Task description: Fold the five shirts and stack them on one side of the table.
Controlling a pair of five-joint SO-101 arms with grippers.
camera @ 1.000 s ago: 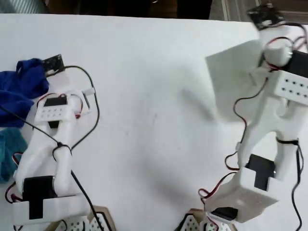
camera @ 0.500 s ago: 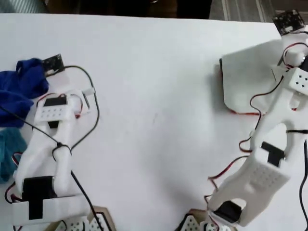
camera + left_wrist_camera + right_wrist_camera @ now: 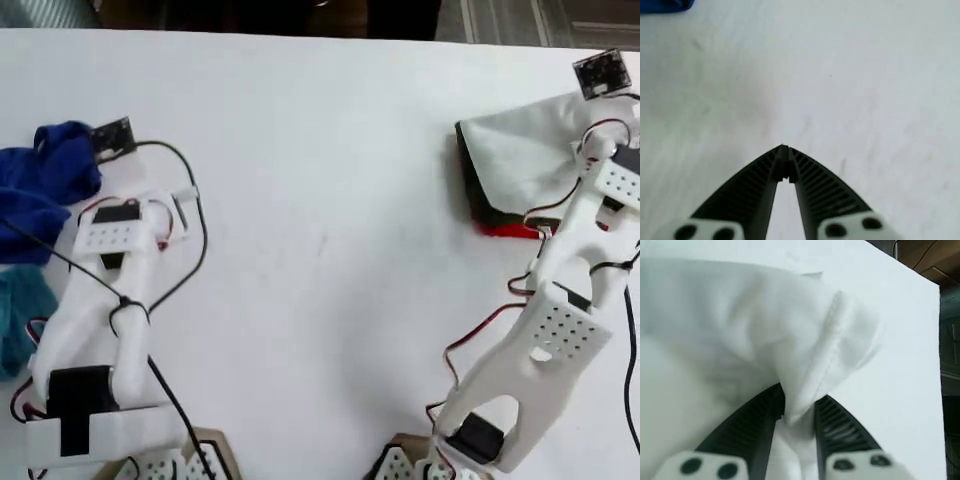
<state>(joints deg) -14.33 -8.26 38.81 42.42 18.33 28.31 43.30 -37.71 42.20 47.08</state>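
Pinches, with the right pincer (image 3: 795, 407), a raised fold of the white shirt (image 3: 740, 325), cloth bunched between both fingers and spilling ahead of the tips. Spreads the rest of that shirt away from the pincer, atop a red shirt (image 3: 505, 229) and a dark layer (image 3: 464, 175), both peeking out along the stack's edges on the side far from the pincer. Shows bare table (image 3: 900, 330) just beyond the pinched fold, close to a corner. Presses the left pincer (image 3: 784, 155) together, tips touching, above plain white tabletop. Finds a blue shirt (image 3: 45, 180) in a heap near that pincer, off to its outer side, and a teal shirt (image 3: 20, 310) farther back beside the arm, both well apart from the stack under the right pincer.
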